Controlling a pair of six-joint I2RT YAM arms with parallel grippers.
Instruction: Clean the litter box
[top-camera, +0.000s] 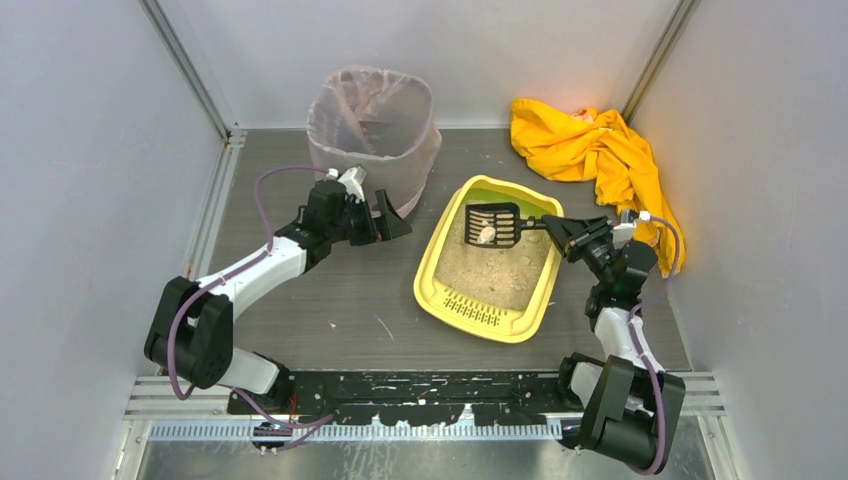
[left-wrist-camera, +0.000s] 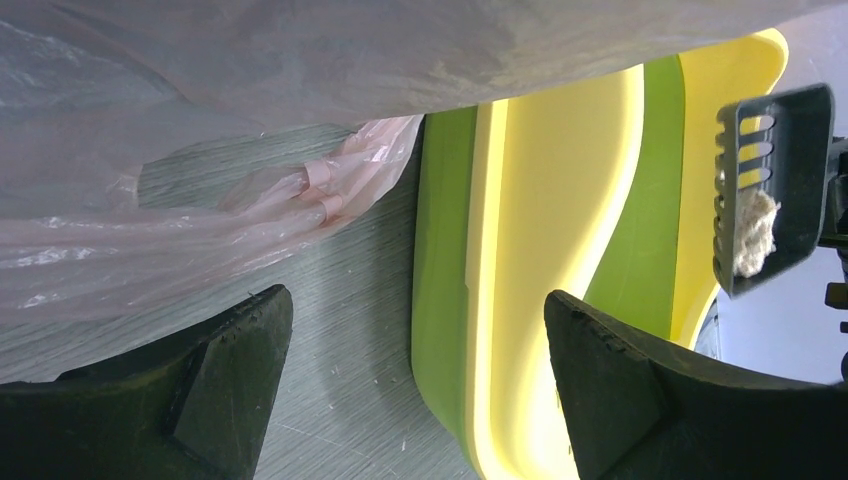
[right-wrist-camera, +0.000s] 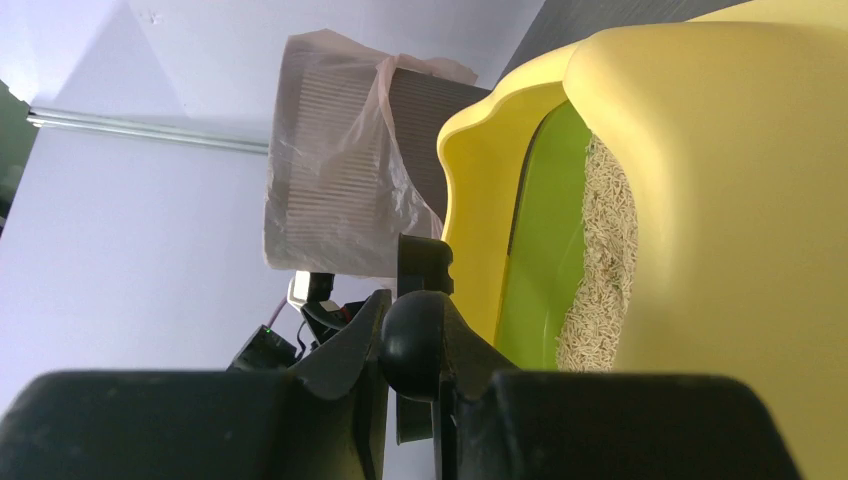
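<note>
R gripper (top-camera: 558, 227) pinching scoop (top-camera: 492, 225) handle, clump (top-camera: 487, 236) aboard, above litter box (top-camera: 480, 312); scoop axis 3–9 o'clock; lined bin (top-camera: 372, 120) at 10 o'clock; L gripper (top-camera: 395, 215) spread, nearer bin.

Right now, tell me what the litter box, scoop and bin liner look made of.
Litter box: glossy moulded plastic, yellow with green inner rim, smooth highlights. Scoop: matte black slotted plastic, likely rigid. Bin liner: thin translucent pinkish film, wrinkled.
</note>
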